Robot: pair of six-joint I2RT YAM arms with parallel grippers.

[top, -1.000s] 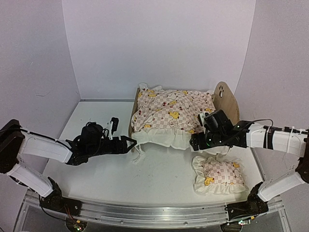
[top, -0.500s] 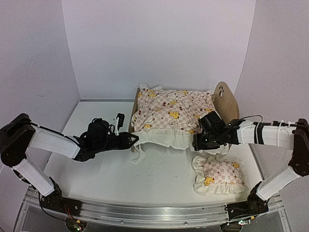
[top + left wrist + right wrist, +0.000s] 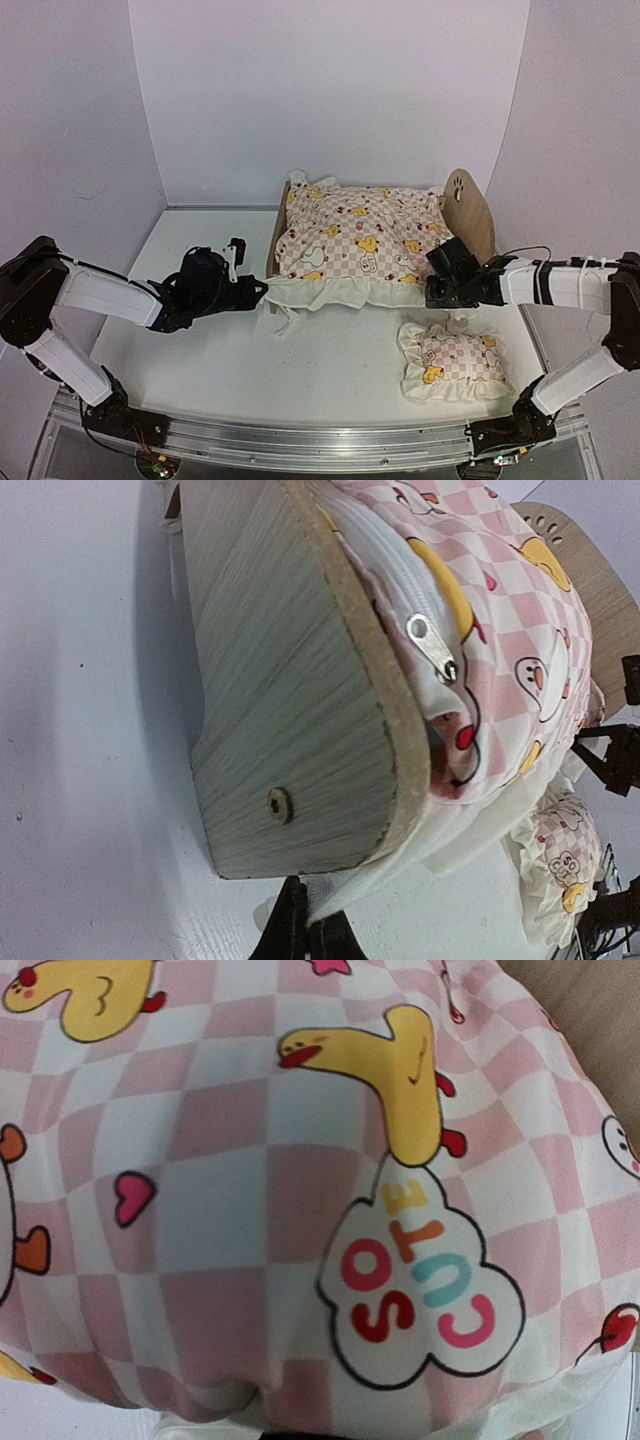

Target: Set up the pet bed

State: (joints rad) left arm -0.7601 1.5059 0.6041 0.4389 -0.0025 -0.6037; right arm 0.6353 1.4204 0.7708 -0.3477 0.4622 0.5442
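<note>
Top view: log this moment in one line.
left gripper: shut on frilled pink-checked cartoon quilt | right gripper: shut on quilt | light-wood pet bed: under quilt | small matching frilled pillow: on table

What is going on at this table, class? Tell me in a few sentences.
Two robot arms are dressing the pet bed. The left gripper is shut on the quilt, pinching the white frill at its near left corner. The right gripper is shut on the frill at the near right edge. The quilt lies spread over the bed frame. The matching pillow lies on the table in front, apart from the bed.
</note>
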